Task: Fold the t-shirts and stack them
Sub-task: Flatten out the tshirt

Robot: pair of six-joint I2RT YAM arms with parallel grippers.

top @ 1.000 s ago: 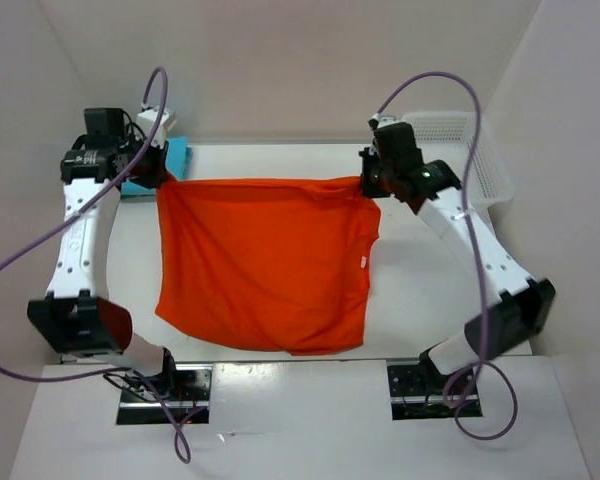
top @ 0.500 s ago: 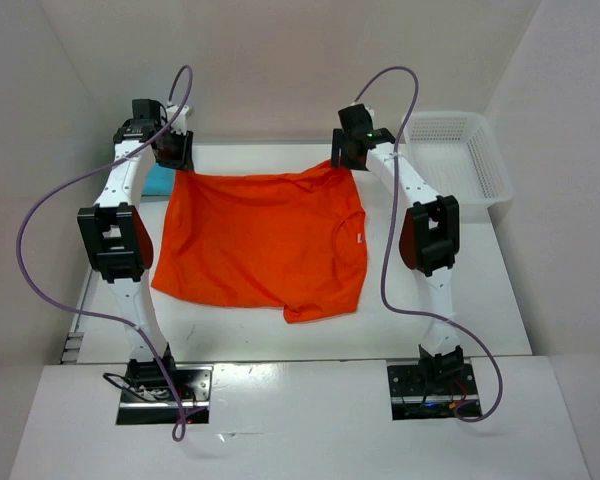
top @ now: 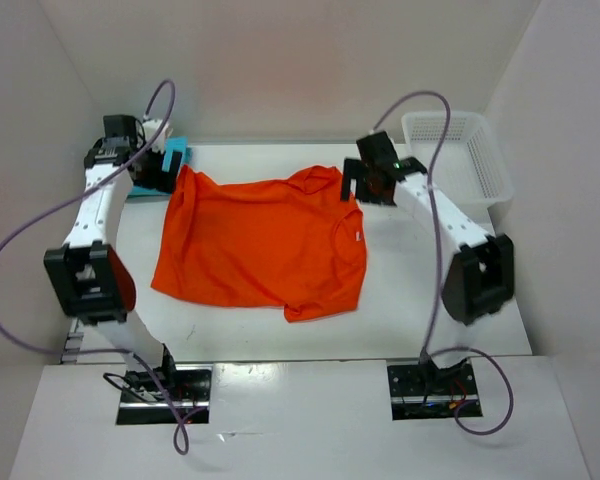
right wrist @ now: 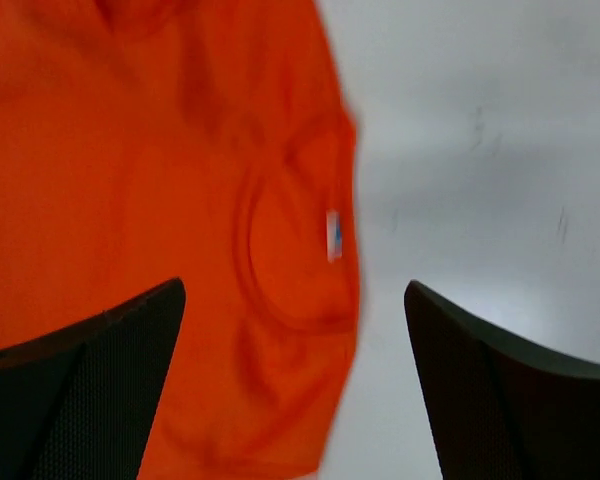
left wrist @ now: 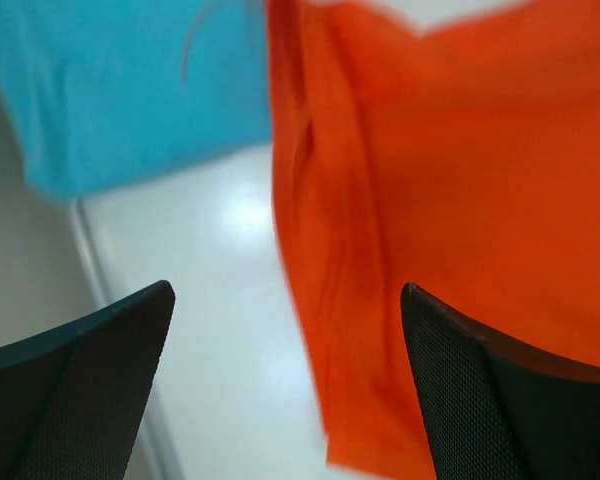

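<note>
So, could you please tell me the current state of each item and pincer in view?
Orange t-shirt: lying spread on the table, not yet folded, far edge rumpled.
Turquoise t-shirt: lying at the far left corner, beside the orange one.
White basket: upright at the far right.
Left pincer: open, holding nothing.
Right pincer: open, holding nothing.

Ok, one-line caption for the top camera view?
Orange-red t-shirt spread on table; left gripper and right gripper open at its far corners; turquoise t-shirt far left.
</note>
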